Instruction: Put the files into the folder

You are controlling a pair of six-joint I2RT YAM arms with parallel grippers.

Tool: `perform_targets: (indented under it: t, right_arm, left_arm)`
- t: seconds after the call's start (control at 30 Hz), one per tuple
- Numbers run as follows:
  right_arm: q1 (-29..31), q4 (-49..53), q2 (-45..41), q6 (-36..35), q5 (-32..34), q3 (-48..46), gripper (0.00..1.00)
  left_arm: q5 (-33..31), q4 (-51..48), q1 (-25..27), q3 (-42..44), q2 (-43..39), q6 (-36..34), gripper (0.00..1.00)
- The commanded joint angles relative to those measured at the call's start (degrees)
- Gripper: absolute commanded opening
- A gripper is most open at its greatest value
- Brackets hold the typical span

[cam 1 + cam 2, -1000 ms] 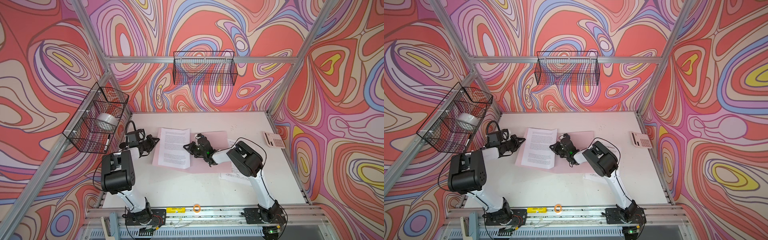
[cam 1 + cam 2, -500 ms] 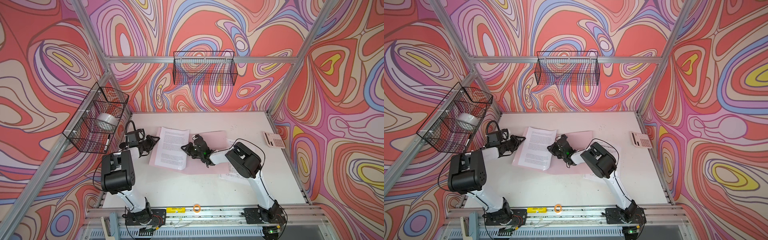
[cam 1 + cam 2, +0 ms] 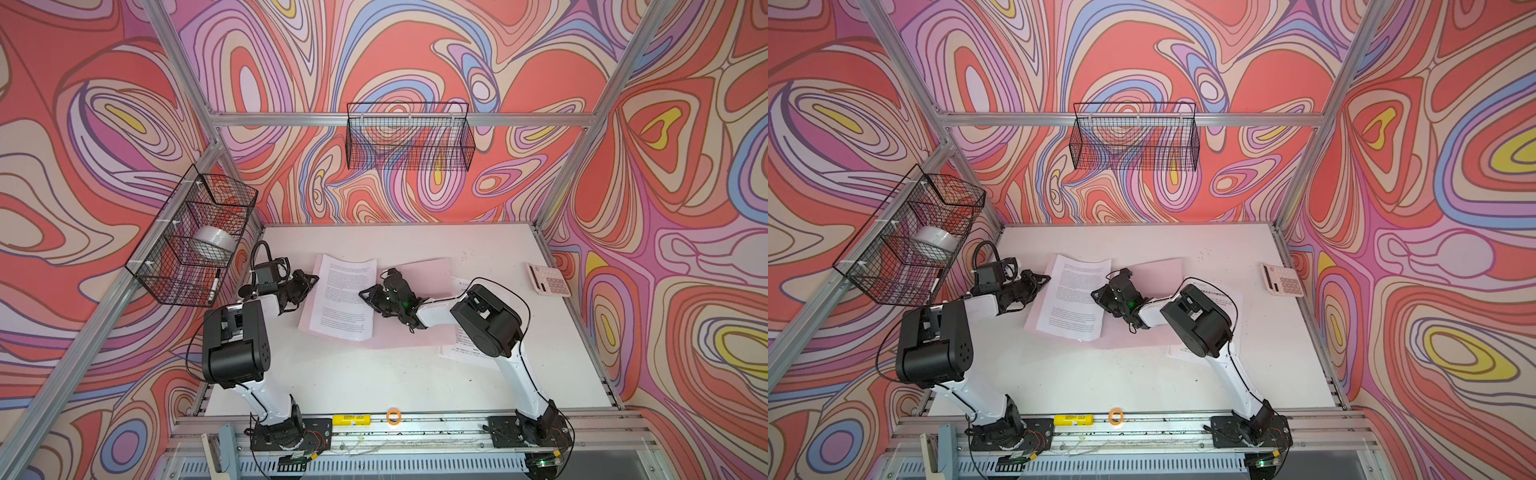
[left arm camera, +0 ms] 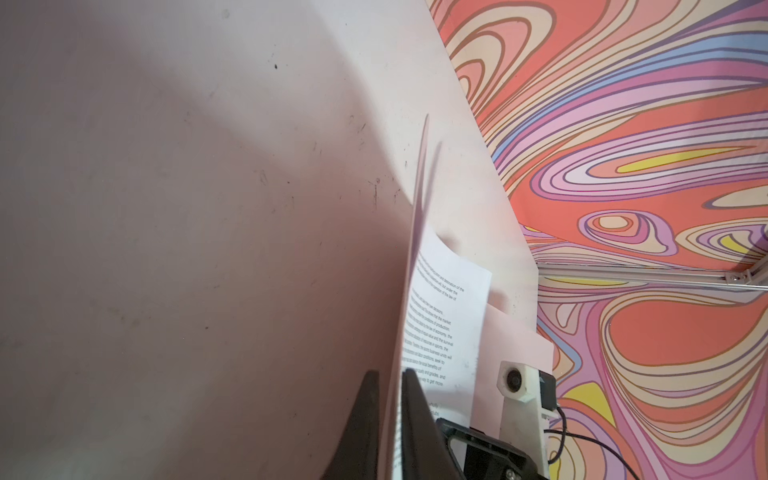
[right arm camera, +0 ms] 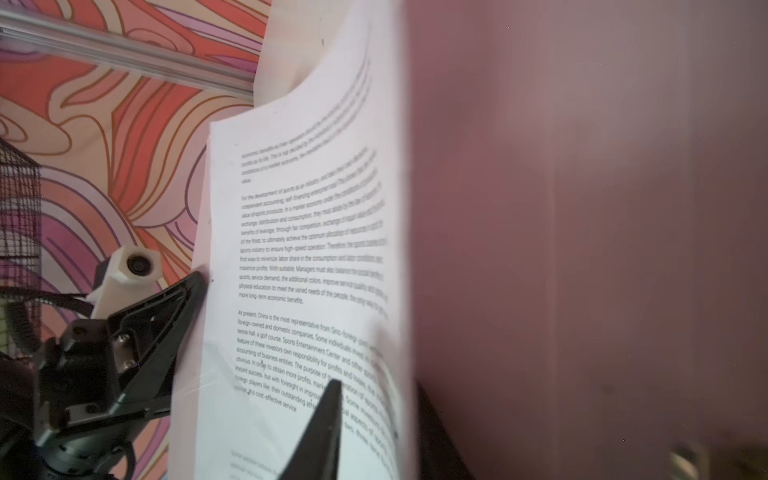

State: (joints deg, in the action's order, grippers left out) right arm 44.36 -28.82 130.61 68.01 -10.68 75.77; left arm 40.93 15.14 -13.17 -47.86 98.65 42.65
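calculator (image 3: 548,279) sat clear; right arm (image 3: 484,322) overlapped spare sheet (image 3: 459,351). left end effector (image 3: 312,278) pinched folder (image 3: 415,336), right end effector (image 3: 364,293) spread astride printed sheet (image 3: 345,299).

You've got a pale pink folder (image 3: 432,272), white files (image 3: 345,299) with black text, and walls (image 3: 415,62) in swirly red, purple, blue, yellow

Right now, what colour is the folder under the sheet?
Pale pink folder, best in a top view.
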Motion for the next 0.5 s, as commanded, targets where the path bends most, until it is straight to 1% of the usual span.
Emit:
perform_targets:
  t: [0.0,0.07,0.17,0.3,0.47]
  right_arm:
    - [1.3,6.0,-2.1,-3.4,1.3,0.8,0.43]
    - [1.1,8.4,-3.6,-5.0,2.5,0.8,0.54]
    - [1.0,13.1,-5.7,-7.6,3.9,0.9,0.62]
    - [0.9,19.2,-9.4,-11.0,5.9,-0.1,0.63]
    - [0.1,20.8,-13.0,-12.3,6.2,-4.1,0.64]
  left_arm:
    - [1.7,-2.0,1.3,-0.3,-1.4,0.1,0.02]
    - [1.6,-1.7,1.2,-0.1,-1.5,0.3,0.0]
    - [1.3,-1.2,1.3,0.1,-1.9,0.6,0.0]
    - [0.9,-0.4,1.3,0.7,-3.0,1.1,0.0]
    - [0.9,0.0,1.5,1.2,-5.2,1.5,0.0]
